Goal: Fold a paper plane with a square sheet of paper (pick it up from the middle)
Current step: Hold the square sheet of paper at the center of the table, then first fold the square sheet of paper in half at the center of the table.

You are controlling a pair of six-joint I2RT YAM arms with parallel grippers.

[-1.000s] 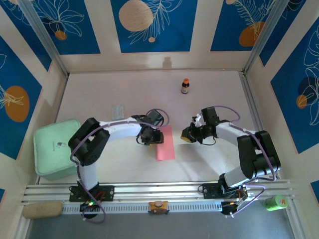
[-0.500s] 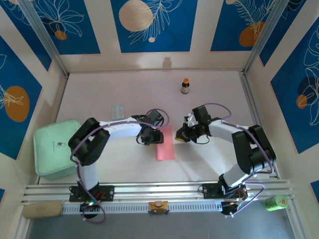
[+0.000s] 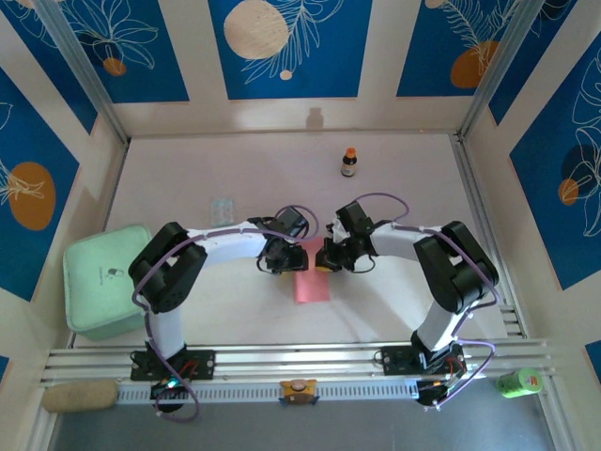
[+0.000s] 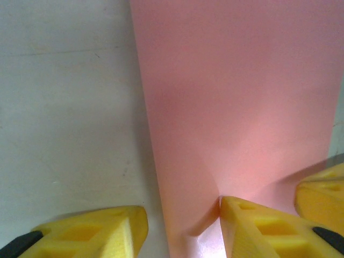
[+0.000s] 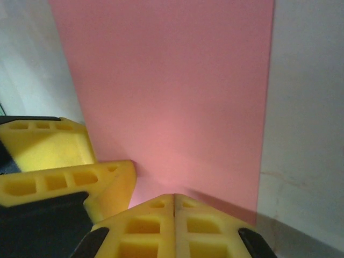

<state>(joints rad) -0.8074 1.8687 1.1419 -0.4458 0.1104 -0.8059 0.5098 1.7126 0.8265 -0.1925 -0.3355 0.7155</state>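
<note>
Square sheet of paper (image 3: 311, 285): thin salmon-pink paper, matt, smooth, unprinted. A soft buckle shows beside one finger in the left wrist view.

Fingers (image 4: 80, 234) of the left gripper (image 4: 179, 212) and fingers (image 5: 209, 226) of the right gripper (image 5: 173, 198): yellow moulded plastic with a dull sheen, recessed pockets in the faces, black parts behind.

Table (image 3: 235, 169): pale and matt, faintly scuffed at close range.

Arm casings (image 3: 230, 240): white, smooth, slightly glossy plastic; the joints are black.

Rail (image 3: 282, 360) at the near edge: bare metal, brushed look.

Box (image 3: 99, 282): pale green, smooth, satin plastic.

Small bottle (image 3: 349, 163): dark and glossy, with an orange cap.
</note>
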